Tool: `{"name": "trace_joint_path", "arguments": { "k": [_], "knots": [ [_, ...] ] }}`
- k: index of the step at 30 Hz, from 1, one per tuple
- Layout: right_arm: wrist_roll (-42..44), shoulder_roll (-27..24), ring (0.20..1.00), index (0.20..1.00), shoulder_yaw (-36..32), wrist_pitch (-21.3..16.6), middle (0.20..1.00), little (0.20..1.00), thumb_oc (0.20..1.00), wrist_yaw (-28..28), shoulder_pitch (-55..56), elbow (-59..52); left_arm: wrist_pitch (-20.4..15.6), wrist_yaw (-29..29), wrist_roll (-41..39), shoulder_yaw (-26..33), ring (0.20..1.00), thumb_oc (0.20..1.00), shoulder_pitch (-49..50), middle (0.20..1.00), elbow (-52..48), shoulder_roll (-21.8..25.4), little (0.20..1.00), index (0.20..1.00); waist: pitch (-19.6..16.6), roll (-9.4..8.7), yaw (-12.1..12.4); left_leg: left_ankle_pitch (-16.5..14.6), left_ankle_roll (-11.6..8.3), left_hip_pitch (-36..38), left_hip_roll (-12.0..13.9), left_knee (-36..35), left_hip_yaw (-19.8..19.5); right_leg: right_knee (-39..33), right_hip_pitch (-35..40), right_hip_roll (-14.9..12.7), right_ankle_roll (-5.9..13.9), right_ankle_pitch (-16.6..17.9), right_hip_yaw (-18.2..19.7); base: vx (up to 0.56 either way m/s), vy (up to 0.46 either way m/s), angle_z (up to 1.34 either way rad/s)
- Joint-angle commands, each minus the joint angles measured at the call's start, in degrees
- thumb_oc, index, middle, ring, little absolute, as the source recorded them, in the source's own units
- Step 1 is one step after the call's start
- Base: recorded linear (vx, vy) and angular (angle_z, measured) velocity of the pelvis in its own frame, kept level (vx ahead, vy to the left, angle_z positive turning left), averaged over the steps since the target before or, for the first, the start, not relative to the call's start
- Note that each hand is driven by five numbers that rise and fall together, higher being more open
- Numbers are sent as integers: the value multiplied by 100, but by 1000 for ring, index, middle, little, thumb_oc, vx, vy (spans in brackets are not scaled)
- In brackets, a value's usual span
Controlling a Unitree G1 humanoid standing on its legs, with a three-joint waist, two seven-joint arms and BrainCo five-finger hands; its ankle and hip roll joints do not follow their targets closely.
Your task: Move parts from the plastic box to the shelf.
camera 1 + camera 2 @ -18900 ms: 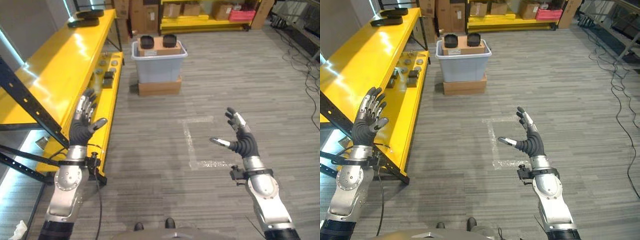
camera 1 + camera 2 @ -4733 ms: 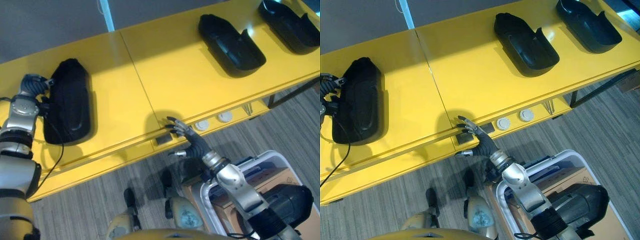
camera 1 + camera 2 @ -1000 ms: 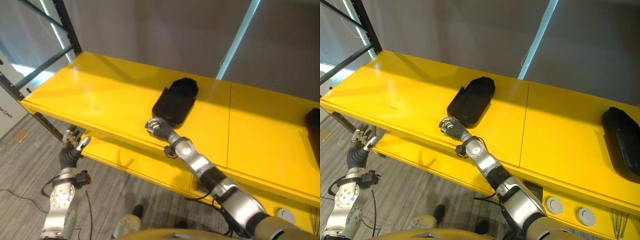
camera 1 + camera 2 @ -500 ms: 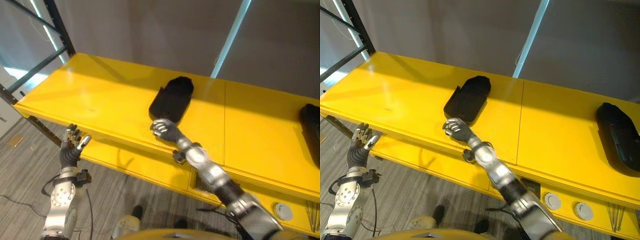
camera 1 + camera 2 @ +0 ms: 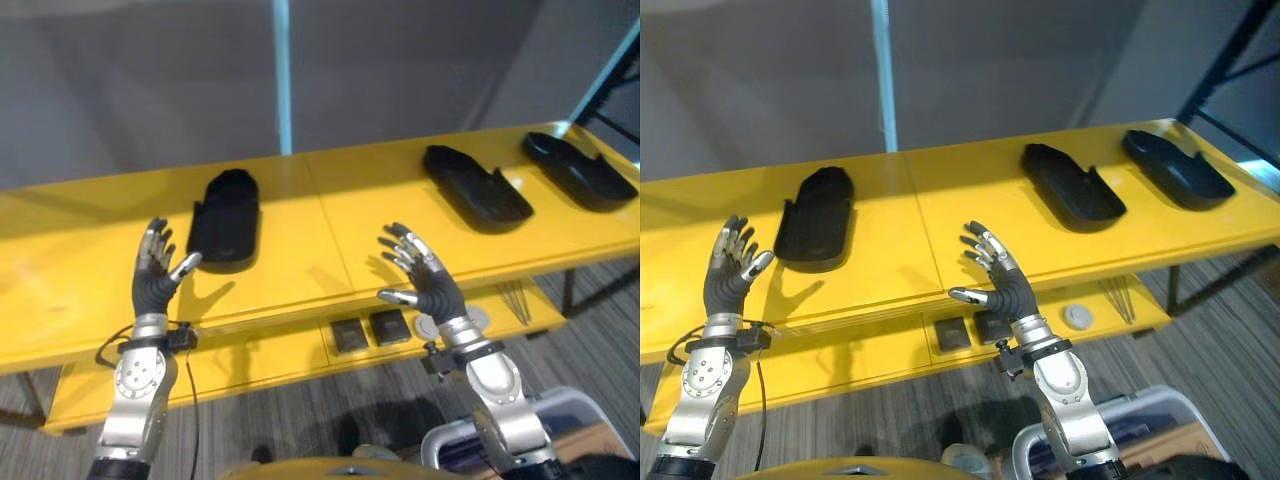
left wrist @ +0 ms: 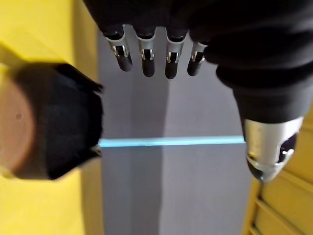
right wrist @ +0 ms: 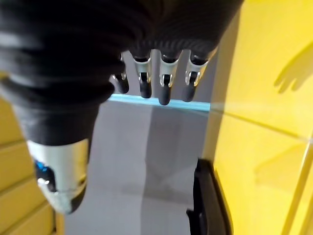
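Black parts (image 5: 226, 218) (image 5: 476, 186) (image 5: 582, 170) along yellow shelf (image 5: 330, 228), small blocks (image 5: 370, 330) below.

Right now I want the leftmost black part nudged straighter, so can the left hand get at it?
Probably yes. The left hand is open and empty, raised just in front of the leftmost black part on the yellow shelf. Nothing lies between them, and the right hand is off to the side.

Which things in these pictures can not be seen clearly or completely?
- Plastic box: in the right eye view only the far part of its rim shows, cut by the bottom edge and the right hand's arm; its contents are partly hidden.
- Small items on the lower shelf: too small to identify.
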Motion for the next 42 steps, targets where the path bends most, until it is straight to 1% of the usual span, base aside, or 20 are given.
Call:
{"name": "trace_joint_path", "arguments": {
  "k": [1,6,10,13,16,17,18,20,21,22,23,24,25,30,31,33,37,38,39,42],
  "knots": [
    [-391,-36,1000,1000,-327,-353,1000,1000,1000,-245,-164,-69,-413,-233,196,11,1000,1000,-289,1000,-92,388,1000,1000,-200,-111,-123,-765,57,168,173,-43,-132,213,418,-400,455,-942,398,1,98,-76],
    [-819,-17,1000,1000,-1098,-388,1000,1000,1000,-520,211,-155,-424,-424,135,-215,1000,1000,-710,1000,-123,459,1000,1000,-59,-95,-716,-965,247,451,115,-40,468,681,15,-306,573,-934,1137,0,85,-73],
    [-889,12,1000,1000,-1203,-417,1000,1000,1000,-649,95,-104,-423,-432,139,-249,1000,1000,-829,1000,-122,468,1000,1000,91,-86,-813,-1005,313,529,113,-31,814,1091,-360,-205,648,-887,1231,-27,60,-88],
    [-737,242,1000,1000,-1124,-469,1000,1000,1000,-687,39,13,-374,-498,72,-318,1000,1000,-961,1000,5,453,1000,1000,285,-89,-834,-1249,360,596,62,282,1481,1383,-777,-402,706,-792,242,-38,42,-141],
    [-655,211,1000,1000,-1068,-492,1000,1000,1000,-563,67,52,-365,-649,-50,-304,1000,1000,-1031,1000,22,384,1000,1000,208,-146,-783,-1732,311,257,271,1456,1555,845,-415,-293,556,-889,347,81,-141,-119],
    [-553,145,1000,1000,-1029,-476,1000,1000,1000,-520,35,69,-367,-649,-129,-247,1000,1000,-1041,1000,-15,357,1000,1000,270,-239,-704,-1521,227,-29,398,2040,1510,676,-351,-259,408,-816,417,-55,-271,-38],
    [-478,59,1000,1000,-925,-471,1000,1000,1000,-482,-87,107,-388,-613,-207,-189,1000,1000,-1001,1000,-77,345,1000,1000,339,-214,-568,-1378,102,-349,550,2761,1157,484,-250,-122,299,-780,497,-112,-183,-2],
    [-371,-107,1000,1000,-567,-445,1000,1000,1000,-495,-478,295,-460,-415,-193,-83,1000,1000,-939,1000,-140,321,1000,1000,451,-188,-133,-865,-183,-866,206,3493,-241,234,-148,76,196,-686,828,-83,-41,-53],
    [-369,-108,1000,1000,-561,-452,1000,1000,1000,-498,-496,308,-459,-413,-190,-77,1000,1000,-944,1000,-142,322,1000,1000,445,-208,-151,-832,-183,-899,186,3494,-252,223,-167,56,193,-663,819,-50,19,-172],
    [-319,-155,1000,1000,-433,-436,1000,1000,1000,-480,-610,343,-472,-350,-165,-20,1000,1000,-894,1000,-176,299,1000,1000,459,-220,1,-866,-190,-938,-45,3545,-892,160,-161,81,238,-592,985,-60,110,-184],
    [-248,-239,1000,1000,-207,-396,1000,1000,1000,-399,-870,419,-529,-267,-173,138,1000,1000,-727,1000,-253,235,1000,1000,475,-226,322,-984,-116,-807,-485,3278,-2194,229,-221,130,353,-500,1439,-15,119,-135],
    [-248,-236,1000,1000,-202,-397,1000,1000,1000,-398,-873,425,-527,-268,-174,142,1000,1000,-724,1000,-254,237,1000,1000,460,-218,317,-1005,-102,-777,-473,3246,-2194,215,-199,136,356,-532,1430,-92,200,-132],
    [-199,-270,1000,1000,-168,-365,1000,1000,1000,-292,-887,443,-558,-289,-229,229,1000,1000,-639,1000,-259,186,1000,1000,416,-228,377,-1152,-12,-447,-593,2535,-2900,389,-383,173,410,-468,1705,-60,173,-124],
    [-144,-216,1000,1000,-401,-321,1000,1000,1000,-182,-509,276,-512,-418,-250,-66,1000,1000,-926,1000,-188,215,1000,1000,412,-288,55,-1540,156,32,-388,1255,-2602,547,-861,-67,643,-224,1686,-222,208,6],
    [-129,-69,1000,1000,-392,-313,1000,1000,1000,-180,-456,253,-502,-425,-186,-192,1000,1000,-1167,1000,-152,266,1000,1000,517,-318,-43,-1546,267,-6,-421,1004,-2267,424,-1108,-122,906,-24,1715,-321,234,-22],
    [-178,108,1000,1000,-204,-278,1000,1000,1000,-182,-519,369,-472,-426,-143,-225,1000,1000,-1282,1000,-118,346,1000,1000,651,-351,25,-1515,330,-119,-488,996,-1809,220,-1316,-217,1038,74,1384,-360,230,-76],
    [-224,219,1000,1000,-14,-243,1000,1000,1000,-147,-624,385,-460,-404,-131,-129,1000,1000,-1245,1000,-158,412,1000,1000,790,-303,153,-1421,324,-173,-405,955,-1414,193,-1373,-351,967,-74,648,-231,43,-121],
    [-435,232,1000,1000,193,-237,1000,1000,1000,-168,-744,381,-466,-363,-212,-101,1000,1000,-1267,1000,-157,436,1000,1000,895,-205,270,-1193,322,-318,-275,846,-1194,535,-1190,-559,820,-373,217,-490,-40,-124],
    [-580,207,1000,1000,207,-236,1000,1000,1000,-180,-731,351,-444,-362,-248,-182,1000,1000,-1405,1000,-95,435,1000,1000,887,-199,277,-971,350,-454,-256,704,-1205,1080,-1048,-643,755,-497,602,-567,-66,-155],
    [-630,175,1000,1000,175,-211,1000,1000,1000,-191,-709,327,-397,-438,-423,-305,1000,1000,-1479,1000,-43,426,1000,1000,723,-137,351,-705,291,-651,-123,496,-1225,1553,-614,-812,676,-816,894,-257,-143,-24]
  ]
}}
